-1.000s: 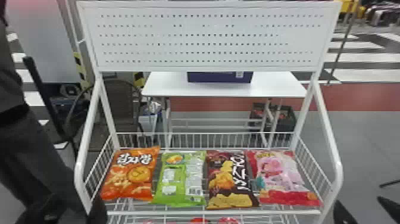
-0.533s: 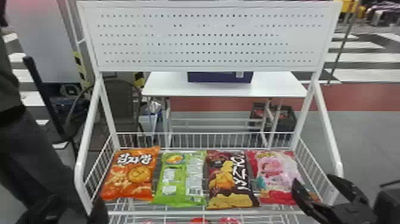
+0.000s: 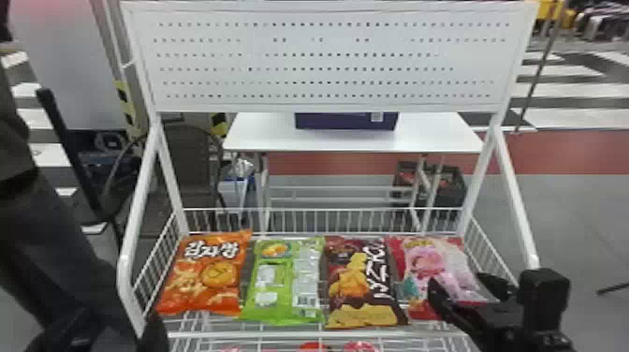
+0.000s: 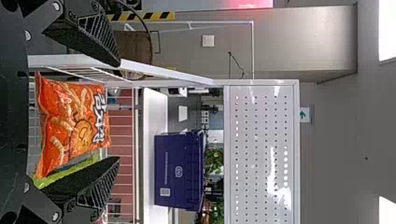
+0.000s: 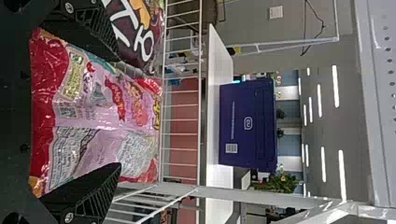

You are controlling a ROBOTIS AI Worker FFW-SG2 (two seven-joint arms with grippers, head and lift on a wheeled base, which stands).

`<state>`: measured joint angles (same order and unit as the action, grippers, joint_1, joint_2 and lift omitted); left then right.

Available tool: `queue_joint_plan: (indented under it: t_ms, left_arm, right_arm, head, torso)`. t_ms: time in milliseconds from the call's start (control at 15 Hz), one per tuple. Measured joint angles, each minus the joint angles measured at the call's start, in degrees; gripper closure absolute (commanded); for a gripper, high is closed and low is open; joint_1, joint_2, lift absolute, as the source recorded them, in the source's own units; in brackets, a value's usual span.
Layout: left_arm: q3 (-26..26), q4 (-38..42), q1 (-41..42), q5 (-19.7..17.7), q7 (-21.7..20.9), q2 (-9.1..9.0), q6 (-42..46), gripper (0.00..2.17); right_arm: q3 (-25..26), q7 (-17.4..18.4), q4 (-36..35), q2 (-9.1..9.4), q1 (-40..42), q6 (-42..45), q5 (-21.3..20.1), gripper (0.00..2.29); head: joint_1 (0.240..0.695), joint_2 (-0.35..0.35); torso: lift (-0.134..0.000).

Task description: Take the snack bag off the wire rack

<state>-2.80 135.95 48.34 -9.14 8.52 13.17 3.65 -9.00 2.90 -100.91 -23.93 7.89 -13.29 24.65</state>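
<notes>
While all four bags lay in a row in the top basket of the wire rack [image 3: 318, 334], R hand [image 3: 457, 279] was over the near part of the pink snack bag [image 3: 433, 262], at the rack's R end. R fingers spread wide, bag showing in the gap btwn them in the R wrist view; couldn't tell re: contact. Pink bag lay flat on the wires, its near edge partly hidden by the R hand.

Brown bag [image 3: 362, 285] was next along to the L, then green bag [image 3: 276, 276], then orange bag [image 3: 206, 271] at L end, lying at a slight slant.

L hand [image 3: 119, 313] was down at the rack's front L corner, fingers also spread; L wrist view had the orange bag farther off btwn them, plus an edge of green.

Rack bkgd: white perforated panel [image 3: 327, 61] up top, spanning both posts. Behind that, white counter [image 3: 430, 135] w/ dark purple bin [image 3: 346, 122] on it. Dark crate [image 3: 451, 187] near the counter legs, brown chair [image 3: 187, 164] over to the L.
</notes>
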Motion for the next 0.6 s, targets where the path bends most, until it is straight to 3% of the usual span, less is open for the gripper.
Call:
queue_joint_plan:
  t_ms: [133,200,267,333,400,600]
  left_arm:
    - [0.0,-0.2,0.0,0.0,0.0,0.09,0.2,0.19]
    - [0.0,-0.3,-0.1,0.0,-0.1,0.1,0.2,0.19]
    - [0.0,-0.4,-0.2,0.0,-0.1,0.08,0.3,0.19]
    - [0.0,-0.5,-0.2,0.0,-0.1,0.01,0.3,0.19]
    - [0.1,-0.5,-0.3,0.0,-0.1,-0.08,0.3,0.19]
    - [0.1,-0.6,-0.3,0.0,-0.2,-0.25,0.3,0.19]
  right_arm:
    - [-0.2,-0.1,2.4,0.26,-0.7,0.0,-0.4,0.14]
    - [-0.2,-0.3,3.5,0.33,-1.1,0.0,-0.5,0.28]
    - [-0.1,-0.6,4.3,0.36,-1.3,-0.2,-0.5,0.83]
    - [-0.1,-1.3,4.7,0.37,-1.5,-0.7,-0.5,1.69]
    - [0.1,-2.1,4.8,0.38,-1.6,-1.1,-0.4,2.21]
    - [0.3,-2.5,4.5,0.54,-1.5,-2.7,-0.1,2.24]
  head:
    - [0.499,0.0]
    - [0.499,0.0]
    - [0.499,0.0]
    - [0.499,0.0]
    - [0.499,0.0]
    - [0.499,0.0]
  torso:
    - [0.0]
    - [0.0]
    - [0.0]
    - [0.0]
    - [0.0]
    - [0.0]
